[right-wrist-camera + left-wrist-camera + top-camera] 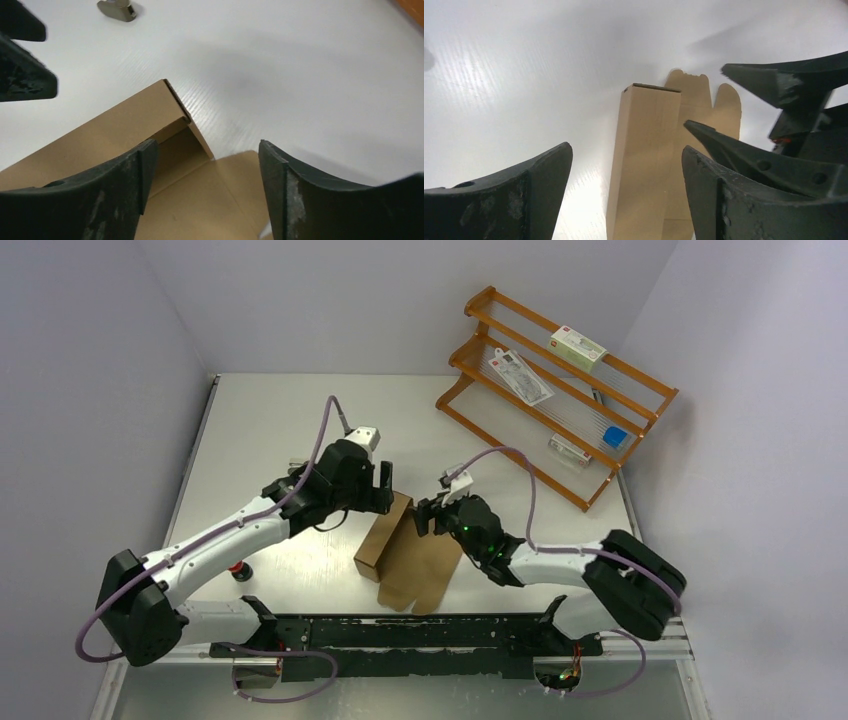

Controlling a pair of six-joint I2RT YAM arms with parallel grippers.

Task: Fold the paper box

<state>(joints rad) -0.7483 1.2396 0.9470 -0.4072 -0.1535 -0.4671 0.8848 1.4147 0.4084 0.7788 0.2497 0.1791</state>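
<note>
From above, the paper box [408, 558] lies on the white table [280, 430] just ahead of the arm bases. It is partly folded: one long side stands up as a narrow brown wall on the left, and the scalloped flaps lie flat toward the near edge. The left pincer [384, 490] hangs at the far end of that wall and the right pincer [431, 517] just beside the box's far right corner, the two near each other. From here I cannot tell how wide either one stands, nor whether either touches the cardboard. An orange rack [560, 390] with small white packages [578, 345] sits well apart at the far right. The left wrist camera shows the left pincer [626, 150] spread wide and holding nothing. The box [646, 150] runs lengthwise away between its fingers [499, 200], the upright wall cut off at the bottom of the view, with rounded flaps past it. The right pincer [704, 95] pokes in at the right of this view, its two pointed fingers parted. The right wrist camera shows the right pincer [206, 145] also wide and empty, over the box's [110, 135] corner where the wall meets the flat floor panel. This view alone shows the inside of that fold and a small grey-brown object [116, 9] on the table farther off, with the left pincer's fingers [22, 75] at the upper left.
</note>
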